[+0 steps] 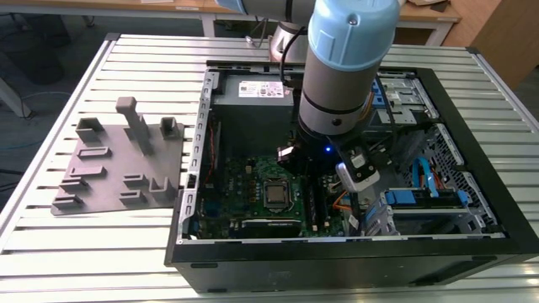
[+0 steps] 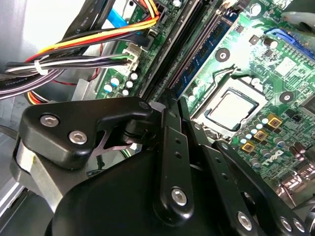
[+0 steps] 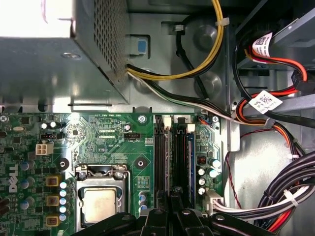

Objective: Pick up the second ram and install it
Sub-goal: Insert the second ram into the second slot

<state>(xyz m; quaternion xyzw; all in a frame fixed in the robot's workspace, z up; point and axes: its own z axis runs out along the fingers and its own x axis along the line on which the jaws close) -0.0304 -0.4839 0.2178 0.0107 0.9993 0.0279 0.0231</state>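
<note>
- Claw lowered inside the open computer case on the slatted desk, directly over the memory slots beside the processor socket
- Fingers drawn close together above the slots; cannot tell whether pinching anything
- Second ram standing in a slot on the green motherboard, just beyond the fingertips
- Grey moulded plate lying on the desk at the exterior view's left of the case

The arm reaches steeply down, wrist lowest; in both wrist views the black gripper shows its fingers drawn close together
</note>
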